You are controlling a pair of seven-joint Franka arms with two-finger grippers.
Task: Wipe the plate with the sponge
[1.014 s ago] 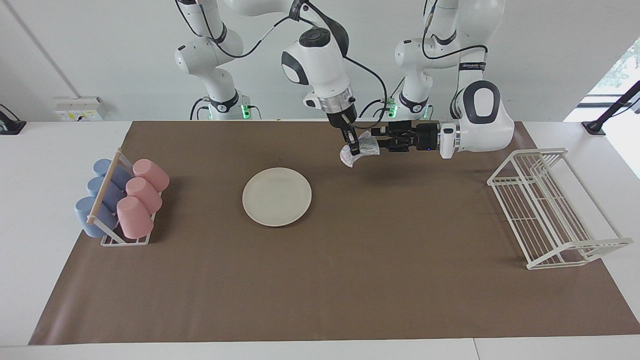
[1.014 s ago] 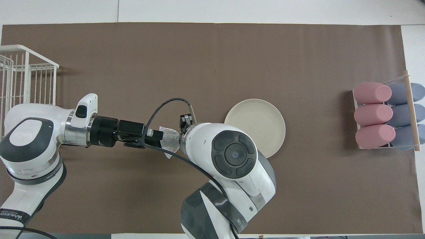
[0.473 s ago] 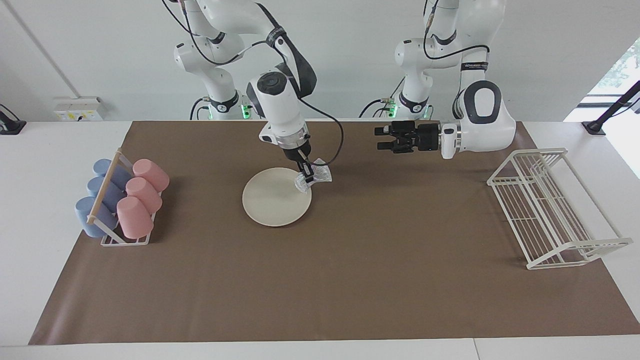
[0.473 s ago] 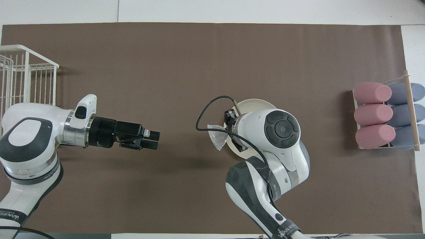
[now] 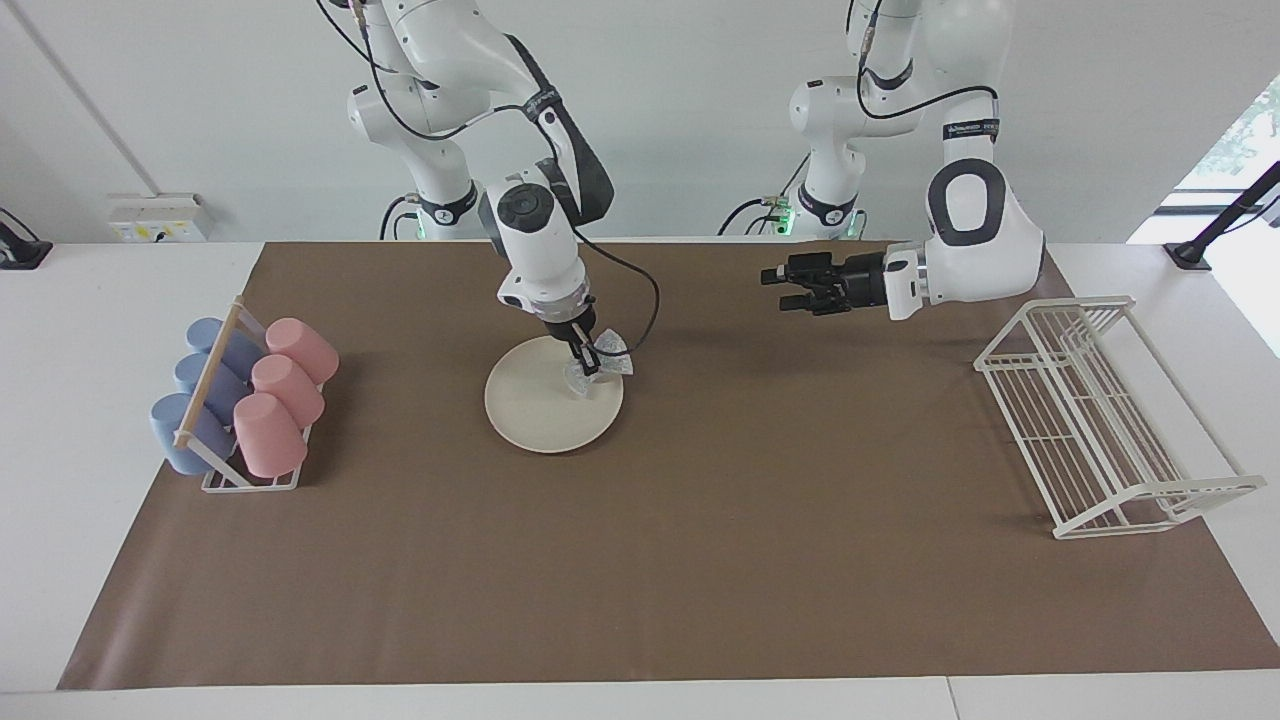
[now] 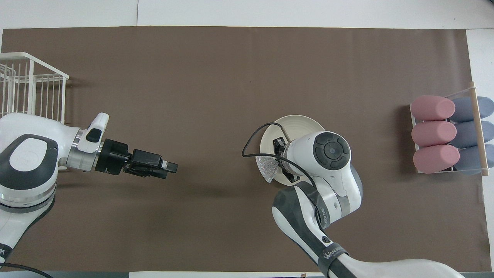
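Facing view: right jaws pinched sponge (image 5: 598,362) at plate (image 5: 540,410) rim; left spread, idle; risked tipping plate.

A plain white wall (image 5: 180,110) rises at the table's (image 5: 60,400) edge, a socket strip (image 5: 155,217) fixed low on it. A window (image 5: 1235,130) (bright daylight) adjoins the wall. A brown mat (image 5: 700,560) covers the table.
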